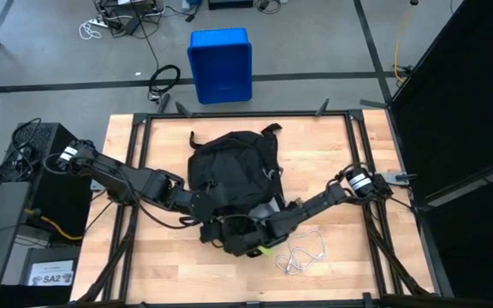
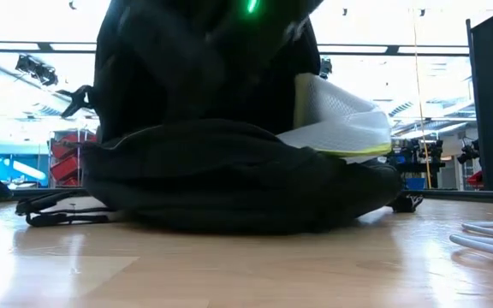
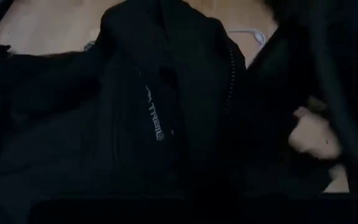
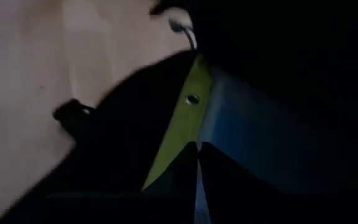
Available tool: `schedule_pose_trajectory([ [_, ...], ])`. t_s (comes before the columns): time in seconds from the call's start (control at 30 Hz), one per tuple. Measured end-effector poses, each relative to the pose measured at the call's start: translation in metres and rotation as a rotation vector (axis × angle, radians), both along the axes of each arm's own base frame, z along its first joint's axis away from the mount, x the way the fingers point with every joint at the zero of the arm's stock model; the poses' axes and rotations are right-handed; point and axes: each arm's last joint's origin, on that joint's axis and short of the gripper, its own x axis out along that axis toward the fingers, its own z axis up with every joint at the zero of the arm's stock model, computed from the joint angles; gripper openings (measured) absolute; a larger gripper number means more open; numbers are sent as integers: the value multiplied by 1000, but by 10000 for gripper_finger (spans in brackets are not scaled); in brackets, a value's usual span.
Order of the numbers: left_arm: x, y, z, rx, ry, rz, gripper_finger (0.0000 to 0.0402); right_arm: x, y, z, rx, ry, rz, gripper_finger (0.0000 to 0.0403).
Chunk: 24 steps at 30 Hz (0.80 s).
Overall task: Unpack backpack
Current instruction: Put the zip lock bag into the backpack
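Well, the backpack [image 1: 234, 167] lies mid-table, and both arms crowd its near end. The left gripper [image 1: 208, 224] is closed at the fabric; the right gripper [image 1: 251, 244] is closed on a white-and-lime mesh pouch. A white cable [image 1: 302, 252] lies beside them, a blue crate [image 1: 221, 64] beyond the table.

Black backpack [image 2: 221, 171] slumped on wooden table [image 2: 229, 265], filling centre. White mesh pouch with yellow-green edge [image 2: 341, 120] protrudes at its side. White cable [image 2: 490, 235] nearby on table.
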Motion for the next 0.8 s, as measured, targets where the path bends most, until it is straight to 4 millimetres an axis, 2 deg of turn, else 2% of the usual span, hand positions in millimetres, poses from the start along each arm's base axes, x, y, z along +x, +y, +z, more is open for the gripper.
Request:
schedule_pose_trajectory([
  [0.17,1,0,-1,2,-2,3,6,15,-21,-36,62,63,-2,0],
  [0.3,1,0,-1,0,-2,5,6,23,-43,-49,67,58,-84,0],
  [0.43,1,0,0,-7,-7,8,6,27,-74,-53,0,37,-232,0],
  [0.6,1,-1,0,-19,-7,12,6,30,-102,-54,-41,-5,-363,0],
  [0.8,0,-1,0,-17,-6,6,6,32,-125,-53,-27,-36,-434,0],
])
